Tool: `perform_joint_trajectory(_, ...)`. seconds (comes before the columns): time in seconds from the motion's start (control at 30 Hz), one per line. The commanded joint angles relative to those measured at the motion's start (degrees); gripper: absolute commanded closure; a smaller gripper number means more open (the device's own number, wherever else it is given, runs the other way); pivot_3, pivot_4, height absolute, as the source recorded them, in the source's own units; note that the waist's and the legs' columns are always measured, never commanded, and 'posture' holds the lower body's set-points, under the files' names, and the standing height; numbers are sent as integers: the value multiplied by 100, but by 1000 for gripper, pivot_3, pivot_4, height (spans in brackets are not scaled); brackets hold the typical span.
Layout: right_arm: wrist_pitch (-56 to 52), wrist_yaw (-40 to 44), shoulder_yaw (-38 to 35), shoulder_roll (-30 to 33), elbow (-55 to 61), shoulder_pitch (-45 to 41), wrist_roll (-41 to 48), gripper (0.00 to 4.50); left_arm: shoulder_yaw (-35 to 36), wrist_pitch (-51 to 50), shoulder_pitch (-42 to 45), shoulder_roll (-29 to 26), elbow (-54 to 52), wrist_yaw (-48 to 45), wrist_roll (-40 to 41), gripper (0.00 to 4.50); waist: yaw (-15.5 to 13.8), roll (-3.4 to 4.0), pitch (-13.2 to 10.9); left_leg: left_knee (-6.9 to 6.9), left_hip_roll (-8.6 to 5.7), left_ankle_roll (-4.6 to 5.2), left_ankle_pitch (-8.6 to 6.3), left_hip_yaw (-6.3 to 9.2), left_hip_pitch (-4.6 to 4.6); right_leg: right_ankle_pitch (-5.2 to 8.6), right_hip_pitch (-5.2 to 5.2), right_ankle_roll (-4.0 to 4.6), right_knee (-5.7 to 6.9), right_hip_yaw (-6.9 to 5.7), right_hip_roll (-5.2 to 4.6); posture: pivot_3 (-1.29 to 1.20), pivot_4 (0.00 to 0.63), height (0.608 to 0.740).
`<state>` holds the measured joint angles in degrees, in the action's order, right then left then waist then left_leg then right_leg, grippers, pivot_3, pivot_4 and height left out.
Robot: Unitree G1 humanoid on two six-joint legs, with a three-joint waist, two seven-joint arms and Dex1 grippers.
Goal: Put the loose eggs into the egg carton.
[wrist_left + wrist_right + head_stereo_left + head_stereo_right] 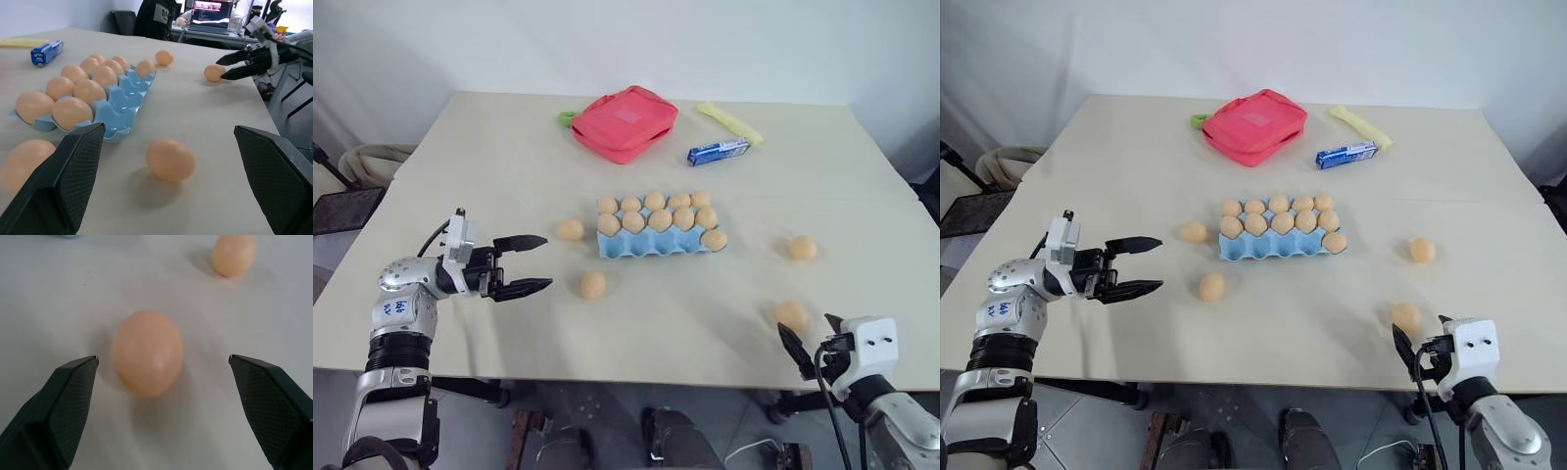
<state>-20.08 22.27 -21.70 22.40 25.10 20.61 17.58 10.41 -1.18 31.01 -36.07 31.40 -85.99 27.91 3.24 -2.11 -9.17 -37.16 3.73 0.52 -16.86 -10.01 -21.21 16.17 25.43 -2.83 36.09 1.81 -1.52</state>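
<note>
A wide, pale beige tabletop stands against a plain white wall. In the left wrist view the room beyond the tabletop's far edge shows a lit laptop screen on a desk and dark office chairs.

At the back of the tabletop lies a red pouch, with a small green thing poking out at its left edge. To its right lie a blue-and-white packet and, just behind that, a long yellow item.

The light blue egg carton sits near the middle of the tabletop. Its back two rows of cups are full of tan-orange eggs, and the front row is empty but for one egg in the cup at the right end; I count about eleven eggs in all. Its front wall is bare.

Four loose eggs lie on the tabletop: one just beside the carton's left end, one in front of the carton towards its left, one well to the right, and one near the front right edge.

The left hand hovers over the left of the tabletop, fingers spread wide and empty, pointing towards the egg in front of the carton. The right hand sits low at the front right edge, fingers spread wide and empty, with the nearest egg lying between them, untouched.
</note>
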Motion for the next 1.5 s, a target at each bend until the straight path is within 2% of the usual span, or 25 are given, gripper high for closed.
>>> perform_joint_trajectory(0.03, 153, -103, 17, 4, -84, -191, -110, 25, -1, -16, -65, -97, -277, -409, 150, 8, -7, 0, 0, 0, 0, 0, 0, 0, 0, 0, 0, 0, 0, -1, 0, 0, 150, 740)
perform_joint_trajectory(0.33, -125, -209, 215, 54, -319, -736, -236, 25, 16, 47, -136, -110, -295, -312, 118, 8, -10, 0, 0, 2, 1, -2, 0, 2, -1, 0, 0, 0, 0, -2, 1, 0, 150, 740)
perform_joint_trajectory(0.43, -214, -222, 235, 58, -271, -768, -242, 593, 21, 60, -141, -115, -289, -287, 106, 0, -11, 0, 0, 1, 1, -2, 0, 2, -1, 0, 0, 0, 0, -2, 0, 0, 150, 740)
perform_joint_trajectory(0.57, -404, -207, 226, 73, -172, -739, -196, 2018, 39, 87, -149, -125, -269, -248, 90, 0, -10, 0, 0, 1, 1, -2, 0, 2, -1, 0, 0, 0, 0, -2, 0, 0, 150, 740)
perform_joint_trajectory(0.67, -433, -180, 209, 75, -99, -722, -178, 2844, 40, 106, -149, -122, -255, -231, 82, 0, -9, 0, 0, 1, 1, -2, 0, 2, -1, 0, 0, 0, 0, -2, 0, 0, 150, 740)
perform_joint_trajectory(0.87, -477, -122, 163, 162, 88, -852, -101, 2844, 46, 143, -163, -110, -245, -202, 79, 0, -7, 0, 0, 1, 1, -2, 0, 1, -1, 0, 0, 0, 1, -2, 0, 0, 150, 740)
perform_joint_trajectory(1.0, -817, -134, 221, 342, 250, -1547, 119, 2844, 54, 149, -176, -100, -264, -184, 89, 0, 32, 2, -1, -3, 0, 0, 1, -4, 1, -3, 0, -5, 4, 5, 0, 0, 150, 740)
perform_joint_trajectory(1.13, -1394, -197, 624, 365, 159, -2601, 287, 2844, 55, 170, -155, -78, -267, -145, 84, 0, 17, 1, -1, -4, 2, 1, 6, -1, 1, -5, 2, -1, 6, 3, 2, 0, 150, 740)
perform_joint_trajectory(1.23, -1514, -126, 1221, 283, -144, -3291, 137, 2844, 71, 188, -161, -59, -308, -107, 100, 0, 7, 2, -1, 1, 3, -1, 8, 4, 0, -2, 5, 6, 8, -1, 3, 0, 150, 740)
perform_joint_trajectory(1.5, -921, -71, 2202, -201, -1577, -4581, -335, 2844, 161, 206, -301, -47, -475, 22, 140, 0, 11, 2, -1, -2, 3, -6, 1, -1, -15, 0, 11, 4, -3, -5, 2, 0, 150, 740)
